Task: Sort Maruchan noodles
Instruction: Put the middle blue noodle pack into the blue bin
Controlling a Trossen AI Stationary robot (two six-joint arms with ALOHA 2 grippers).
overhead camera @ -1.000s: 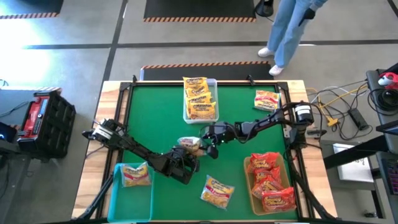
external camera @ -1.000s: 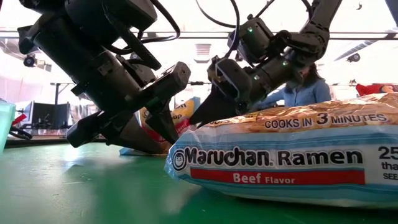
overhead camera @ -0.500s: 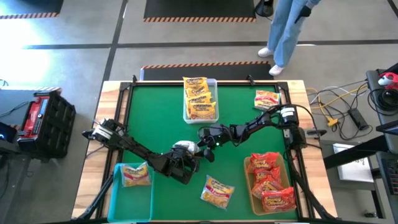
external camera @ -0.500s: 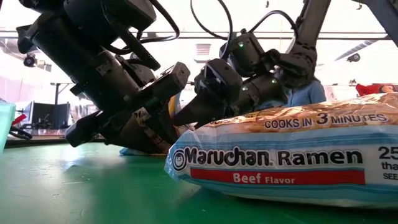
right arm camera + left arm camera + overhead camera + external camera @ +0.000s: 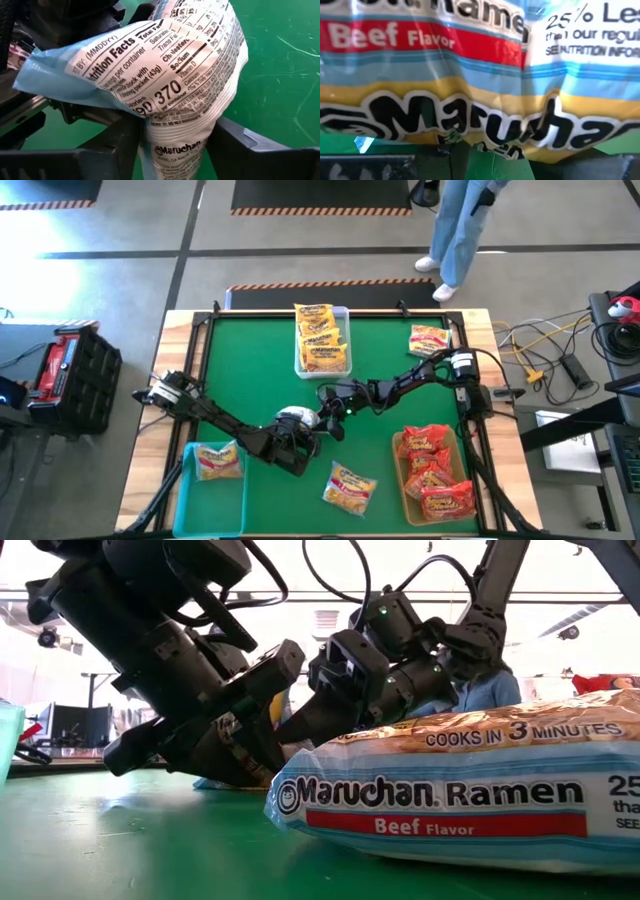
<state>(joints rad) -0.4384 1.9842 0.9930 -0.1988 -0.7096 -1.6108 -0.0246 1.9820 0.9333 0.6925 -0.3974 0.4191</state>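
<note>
On the green table (image 5: 240,370), a clear rectangular plastic bin (image 5: 343,315) at the far edge holds yellow-orange packets, an orange bin (image 5: 399,465) at the near right corner holds red ones, and a teal bin (image 5: 190,485) at the near left corner holds a single yellow one.

At mid-table the left gripper (image 5: 296,428) clamps a pale-blue-and-yellow crinkly Maruchan beef ramen packet (image 5: 165,75), and the right gripper (image 5: 330,412) has its fingers (image 5: 245,150) narrowed on either side of that packet's end. Loose packets lie near the near edge (image 5: 349,485) and at the far right corner (image 5: 429,340).
</note>
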